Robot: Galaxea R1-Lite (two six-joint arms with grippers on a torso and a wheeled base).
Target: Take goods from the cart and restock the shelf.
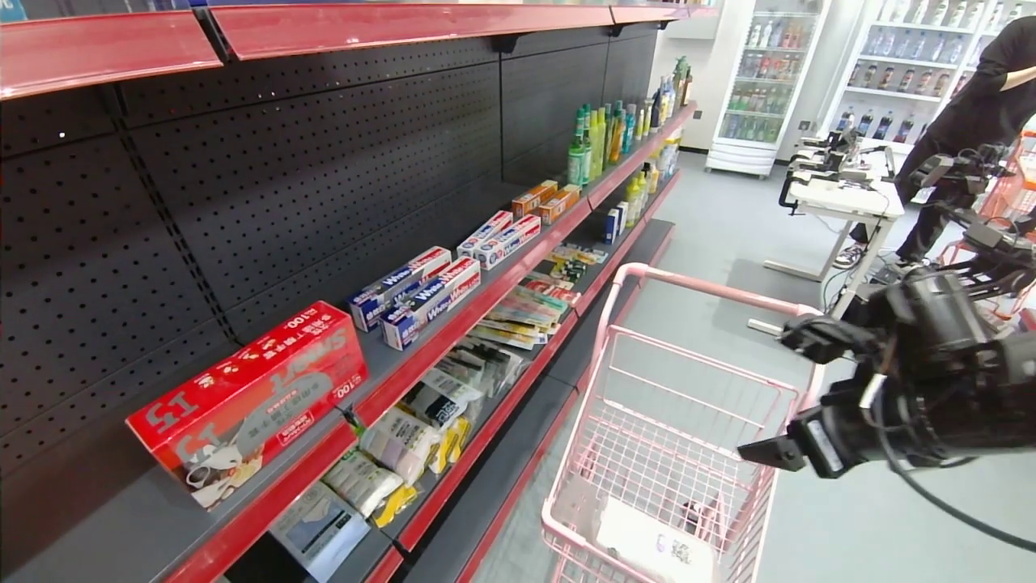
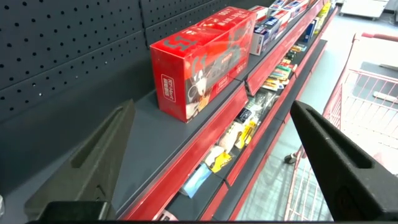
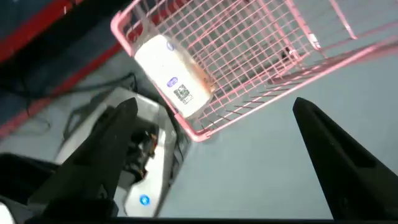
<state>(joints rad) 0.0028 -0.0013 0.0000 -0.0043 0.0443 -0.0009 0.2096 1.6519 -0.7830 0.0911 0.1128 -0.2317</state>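
Note:
A red box (image 1: 251,397) lies alone on the left part of the grey shelf (image 1: 388,364). It also shows in the left wrist view (image 2: 205,56), beyond my left gripper (image 2: 211,168), which is open and holds nothing. The pink wire cart (image 1: 696,283) stands in the aisle beside the shelf with a white package (image 1: 655,542) on its bottom. My right gripper (image 1: 789,397) hangs open just outside the cart's right rim. From the right wrist, the cart (image 3: 249,37) and the white package (image 3: 171,84) lie past the gripper (image 3: 217,162).
Toothpaste boxes (image 1: 417,295) and bottles (image 1: 599,142) fill the shelf farther along. Packets (image 1: 421,421) crowd the lower shelf. A white table (image 1: 842,198) and drink fridges (image 1: 757,81) stand down the aisle. Bare grey floor (image 1: 850,526) lies right of the cart.

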